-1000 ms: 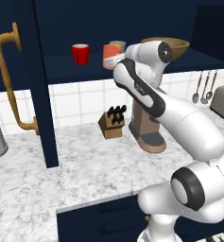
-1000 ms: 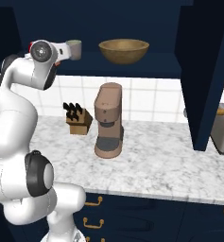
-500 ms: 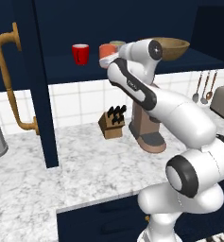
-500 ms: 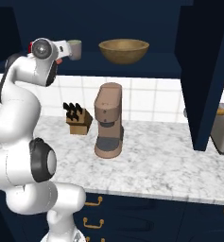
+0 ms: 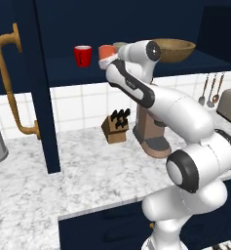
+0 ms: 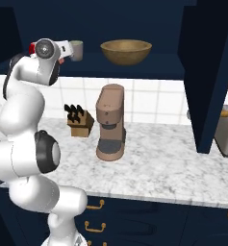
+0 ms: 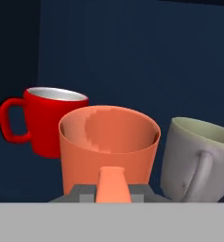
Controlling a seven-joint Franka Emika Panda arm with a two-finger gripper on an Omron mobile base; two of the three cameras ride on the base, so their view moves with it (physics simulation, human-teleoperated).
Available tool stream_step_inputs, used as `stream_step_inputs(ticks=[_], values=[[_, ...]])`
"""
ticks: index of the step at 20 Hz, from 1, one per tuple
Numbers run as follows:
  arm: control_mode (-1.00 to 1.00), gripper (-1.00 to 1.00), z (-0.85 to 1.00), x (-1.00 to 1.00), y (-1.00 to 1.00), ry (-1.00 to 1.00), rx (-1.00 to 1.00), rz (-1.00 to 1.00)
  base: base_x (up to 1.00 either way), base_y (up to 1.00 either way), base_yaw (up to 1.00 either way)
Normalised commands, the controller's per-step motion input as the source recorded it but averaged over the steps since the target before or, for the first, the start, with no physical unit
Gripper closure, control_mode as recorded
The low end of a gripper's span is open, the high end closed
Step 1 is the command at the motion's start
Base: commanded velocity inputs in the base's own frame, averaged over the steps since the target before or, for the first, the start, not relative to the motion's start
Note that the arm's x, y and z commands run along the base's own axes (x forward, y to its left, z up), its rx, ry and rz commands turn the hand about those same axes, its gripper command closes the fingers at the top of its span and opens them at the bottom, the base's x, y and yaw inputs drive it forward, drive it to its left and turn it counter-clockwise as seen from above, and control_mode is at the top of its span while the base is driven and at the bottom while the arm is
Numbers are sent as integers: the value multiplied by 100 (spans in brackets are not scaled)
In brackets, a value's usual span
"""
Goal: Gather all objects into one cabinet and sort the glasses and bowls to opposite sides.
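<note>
Evidently the placing step: the gripper (image 7: 112, 196), clamped on the orange-coral cup (image 7: 108, 144) at centre frame, holds it on the cabinet shelf (image 5: 63, 63) between red cup (image 7: 49, 118) and grey-beige cup (image 7: 198, 158). Next, I judge, release and back straight out.

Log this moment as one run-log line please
gripper: shut on orange cup handle | red cup, grey cup: beside it in cabinet | bowl: right side

No legible text, labels, brands, numbers or signs in any view. Cups, bowl, coffee machine, knife block, cabinet door and drawer fronts all carry plain, unmarked surfaces.
</note>
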Motion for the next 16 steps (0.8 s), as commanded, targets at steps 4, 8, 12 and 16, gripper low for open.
stream_step_inputs(ticks=[4, 8, 12, 16], values=[[-100, 100, -28, 42, 14, -2, 0, 0, 0, 0, 0], [-100, 100, -38, 31, 8, 0, 0, 0, 0, 0, 0], [-100, 100, -40, 7, 0, 0, 0, 0, 0, 0, 0], [-100, 100, -25, 14, 0, 0, 0, 0, 0, 0, 0]])
